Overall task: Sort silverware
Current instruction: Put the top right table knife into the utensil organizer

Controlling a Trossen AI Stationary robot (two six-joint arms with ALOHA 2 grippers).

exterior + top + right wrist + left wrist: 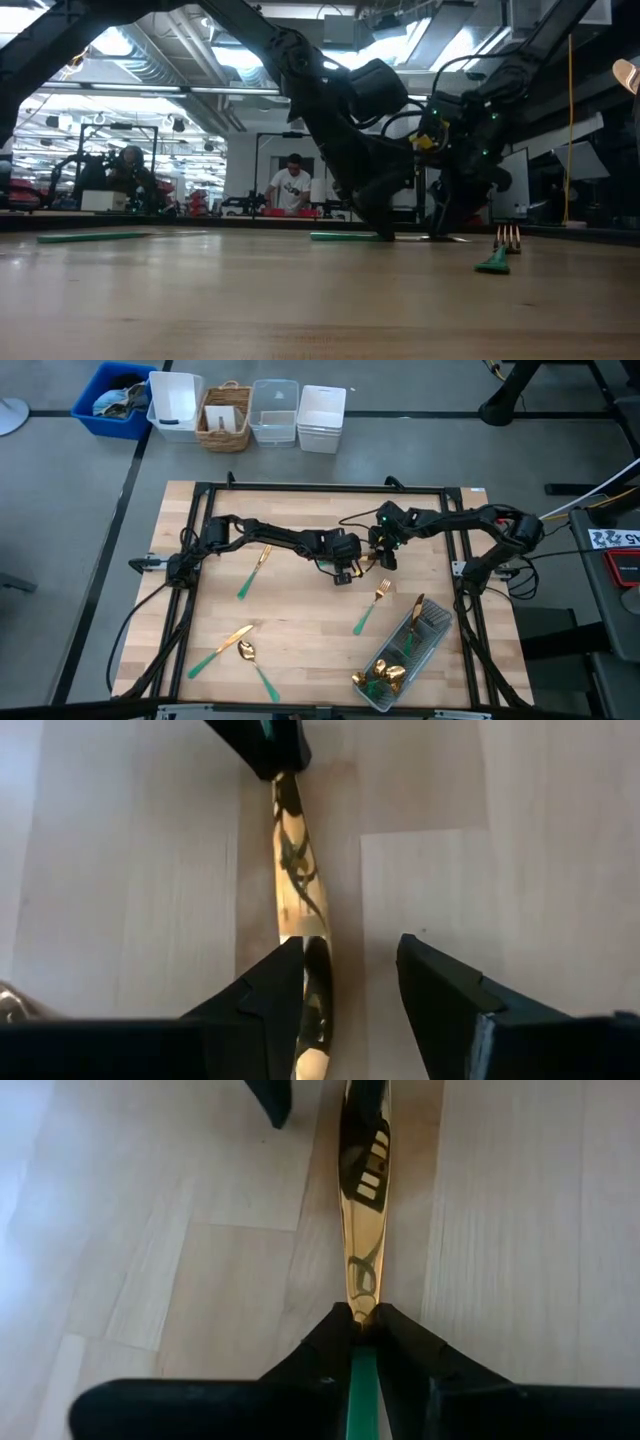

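A knife with a gold blade [362,1200] and a teal handle [362,1390] lies flat on the wooden table at its middle [366,563]. My left gripper [362,1320] is shut on it. My right gripper [350,975] is open, with its fingers on either side of the blade's free end [298,890]. More silverware lies loose: a knife [254,571], a fork [372,606], and a knife [224,647] and a spoon [256,664] near the front left. Several pieces lie in the clear tray [428,637] at the front right. My left gripper pinches the knife between its two fingers where the teal handle meets the gold blade [362,1312]. The fingers come from above and lie across the knife. The knife lies flat on the table, its handle [345,237] on the wood. My right gripper has one finger [275,995] close against the blade's side; I cannot tell whether it touches.
A blue bin [112,402], white bins [176,404], a wicker basket [225,418] and a clear container [274,412] stand beyond the table's far edge. The fork [500,255] lies near the two grippers. A person [293,185] stands in the room behind.
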